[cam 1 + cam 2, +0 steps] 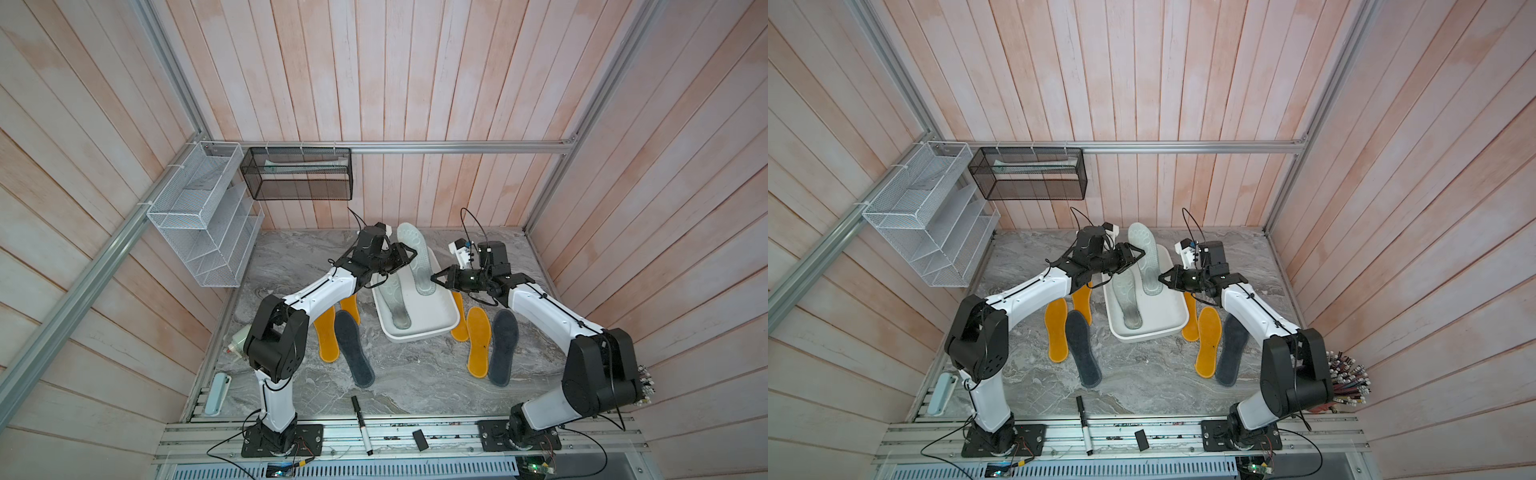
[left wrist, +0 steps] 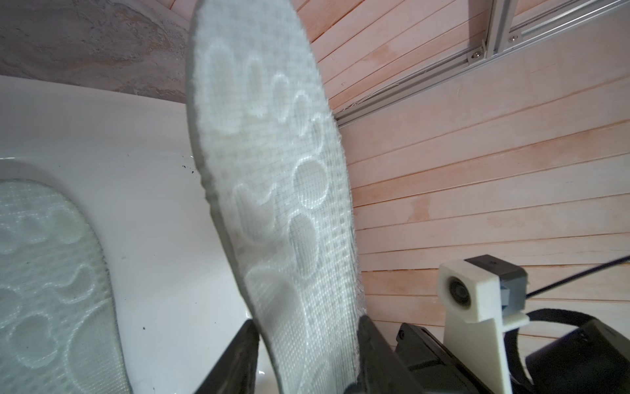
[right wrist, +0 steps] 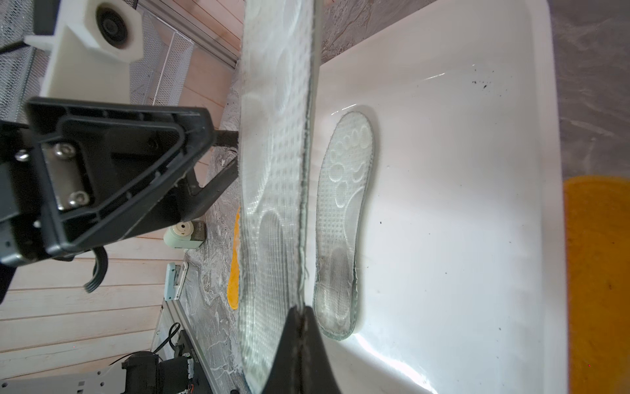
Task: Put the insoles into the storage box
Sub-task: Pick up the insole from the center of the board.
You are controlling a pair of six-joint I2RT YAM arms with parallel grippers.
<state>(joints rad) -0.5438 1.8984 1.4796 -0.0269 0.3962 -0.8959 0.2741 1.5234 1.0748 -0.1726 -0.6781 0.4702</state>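
Two robot arms meet over a shallow glossy white plastic storage box [image 1: 432, 309] on a grey marbled worktop [image 1: 415, 382]. A pale translucent insole with an embossed footprint pattern [image 1: 395, 303] lies flat on the box floor. Its twin, the raised insole [image 1: 412, 249], pale and translucent with the same footprint pattern, is held tilted above the box. Its heel is low over the box and its toe lifts toward the far rim.

The raised insole looks thin and floppy, so a squeeze across its width could buckle it or let it spring free. Its toe appears to reach past the far rim. Letting go at this tilt may leave it propped on the rim or tipped onto the worktop. With both arms at one pad, opposing pulls could also twist it out of a hold.

The right pincer [image 3: 301, 327] is clamped tight on a side edge of the raised insole near the heel. The left pincer [image 1: 411, 258] stands roughly half open astride the same insole, with one finger [image 2: 245, 354] at each side edge. Whether it presses the pad or only flanks it cannot be told.

Six more lie on the worktop, three beside each long side of the box. They are four mustard-yellow insoles [image 1: 325, 336] and two dark grey felt insoles [image 1: 353, 349].
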